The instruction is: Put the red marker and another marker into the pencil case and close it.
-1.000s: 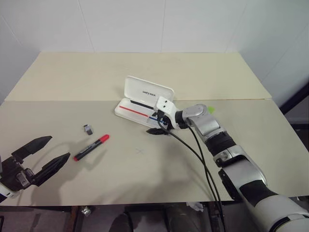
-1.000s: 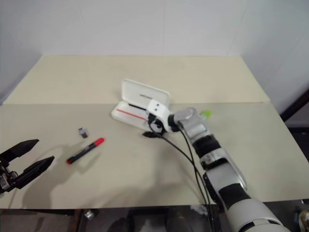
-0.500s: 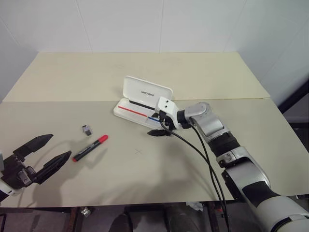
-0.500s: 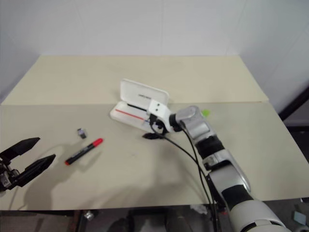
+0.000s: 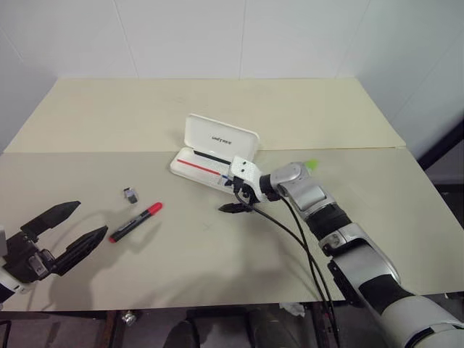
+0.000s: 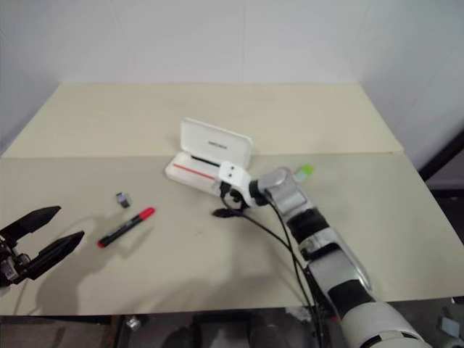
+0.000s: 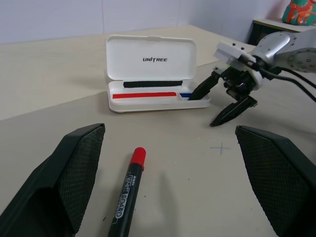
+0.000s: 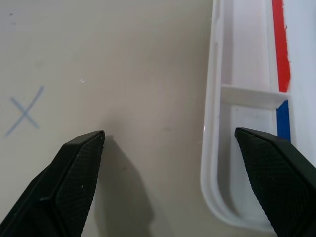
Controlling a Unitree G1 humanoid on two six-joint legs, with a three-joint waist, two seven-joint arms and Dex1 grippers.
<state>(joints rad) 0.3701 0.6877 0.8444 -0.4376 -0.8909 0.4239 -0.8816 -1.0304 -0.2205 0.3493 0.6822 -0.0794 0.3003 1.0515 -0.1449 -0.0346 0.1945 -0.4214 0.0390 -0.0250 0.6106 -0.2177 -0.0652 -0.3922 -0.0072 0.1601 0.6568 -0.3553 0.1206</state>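
Right gripper (image 7: 224, 101) is spread wide and empty, one finger over the pencil case (image 7: 148, 64), the other outside. Left gripper (image 5: 64, 230) also gapes empty, red marker (image 7: 127, 194) between its fingertips.

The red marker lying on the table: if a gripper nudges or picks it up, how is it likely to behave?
The red marker looks round-barrelled and lies flat on the bare table, so a sideways nudge would probably roll it. It seems rigid, small and likely light. Its smooth plastic may slip between hard fingers.
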